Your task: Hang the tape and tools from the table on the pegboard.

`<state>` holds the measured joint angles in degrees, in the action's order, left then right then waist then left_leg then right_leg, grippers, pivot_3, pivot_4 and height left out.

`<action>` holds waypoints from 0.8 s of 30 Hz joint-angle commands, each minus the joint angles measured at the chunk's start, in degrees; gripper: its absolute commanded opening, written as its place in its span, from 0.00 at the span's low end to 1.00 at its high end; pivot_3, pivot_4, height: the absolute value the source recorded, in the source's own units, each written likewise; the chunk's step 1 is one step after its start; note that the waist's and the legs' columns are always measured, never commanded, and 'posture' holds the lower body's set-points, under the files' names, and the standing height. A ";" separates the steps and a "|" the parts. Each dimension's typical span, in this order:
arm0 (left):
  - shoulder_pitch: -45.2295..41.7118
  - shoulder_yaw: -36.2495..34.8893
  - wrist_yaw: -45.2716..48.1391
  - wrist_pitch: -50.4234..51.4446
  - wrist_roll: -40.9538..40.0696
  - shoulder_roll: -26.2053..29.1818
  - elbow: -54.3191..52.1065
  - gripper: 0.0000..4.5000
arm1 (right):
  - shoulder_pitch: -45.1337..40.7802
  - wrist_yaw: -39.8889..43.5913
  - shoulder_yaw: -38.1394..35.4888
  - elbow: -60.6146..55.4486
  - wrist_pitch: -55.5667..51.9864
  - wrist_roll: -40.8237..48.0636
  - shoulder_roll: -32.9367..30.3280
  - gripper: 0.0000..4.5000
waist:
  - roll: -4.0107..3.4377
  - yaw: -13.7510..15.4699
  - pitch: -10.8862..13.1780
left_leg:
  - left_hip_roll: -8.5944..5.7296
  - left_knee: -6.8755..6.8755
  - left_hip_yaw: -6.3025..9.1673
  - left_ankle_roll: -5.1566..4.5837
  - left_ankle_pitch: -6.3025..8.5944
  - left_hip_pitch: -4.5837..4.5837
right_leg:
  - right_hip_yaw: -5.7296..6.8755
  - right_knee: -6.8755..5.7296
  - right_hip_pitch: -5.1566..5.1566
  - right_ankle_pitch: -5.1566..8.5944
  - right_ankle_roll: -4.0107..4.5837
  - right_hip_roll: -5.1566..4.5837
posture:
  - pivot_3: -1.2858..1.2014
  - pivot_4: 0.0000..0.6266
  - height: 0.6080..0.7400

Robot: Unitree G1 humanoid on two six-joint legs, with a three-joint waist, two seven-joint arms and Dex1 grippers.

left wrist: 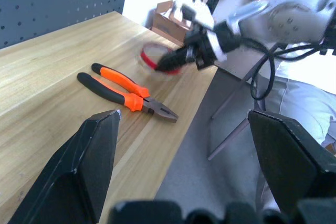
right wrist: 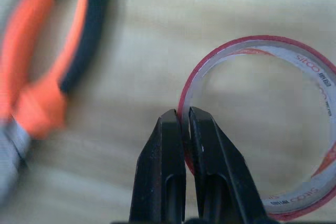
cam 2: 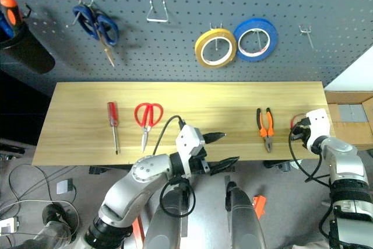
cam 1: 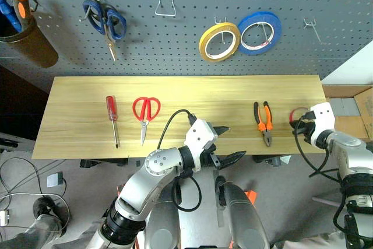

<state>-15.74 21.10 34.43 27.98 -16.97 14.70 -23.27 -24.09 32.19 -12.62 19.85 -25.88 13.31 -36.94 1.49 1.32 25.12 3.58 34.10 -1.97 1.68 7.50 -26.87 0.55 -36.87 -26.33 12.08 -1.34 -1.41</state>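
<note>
Our right tool [right wrist: 186,129] is clamped on the near rim of the tape [right wrist: 262,124], whose ring runs on ahead toward one o'clock, at the desk's [cam 1: 175,94] right end. The pliers [cam 1: 263,122] lie just beside it at nine o'clock, handles toward the pegboard [cam 1: 175,39]. Our left tool [cam 1: 224,144] hangs open and empty, well apart at nine o'clock, so we judge the right arm should make the hang.

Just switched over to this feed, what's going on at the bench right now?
The right tool has pinched the wall of the red tape near the right end of the table. The left tool hangs open at the table's front edge, holding nothing. The pliers, red scissors and red screwdriver lie on the table, not yet on the pegboard.
</note>
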 commanded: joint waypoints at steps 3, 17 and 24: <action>-2.12 -3.37 0.76 -6.50 -2.04 -4.46 2.14 0.92 | 6.78 -6.18 -6.38 -20.08 -7.93 4.96 2.72 0.01 | -0.04 0.13 -0.10 | 0.02 -0.04 0.05 0.00 0.00 -0.03 | 0.06 0.02 0.01 -0.01 -0.06 0.02 | 0.54 0.71 1.00; -11.36 -6.03 6.20 -30.38 1.71 -9.67 21.90 0.92 | 16.37 -15.13 -19.55 -53.48 -12.21 21.89 13.05 0.01 | -0.45 -1.69 -3.04 | -0.04 0.73 0.15 0.30 0.24 -0.33 | 0.13 0.05 0.10 -0.01 -0.36 0.11 | 0.47 0.43 1.00; -16.32 -7.93 5.99 -38.51 2.97 -13.41 31.04 0.92 | 7.14 -15.62 -16.42 -46.66 -7.25 20.40 11.04 0.01 | -0.23 -3.45 -6.65 | -0.12 0.92 0.15 0.19 0.29 -0.45 | 0.07 0.11 0.16 -0.13 -0.52 0.13 | 0.46 0.31 1.00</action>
<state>-31.18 13.48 40.56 -7.97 -14.44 2.03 7.76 -16.04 16.22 -29.14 -27.04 -35.38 34.11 -24.90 1.26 -2.12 18.47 3.46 35.05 -1.82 1.87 7.79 -27.31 0.62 -36.80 -26.18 11.93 -1.87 -1.28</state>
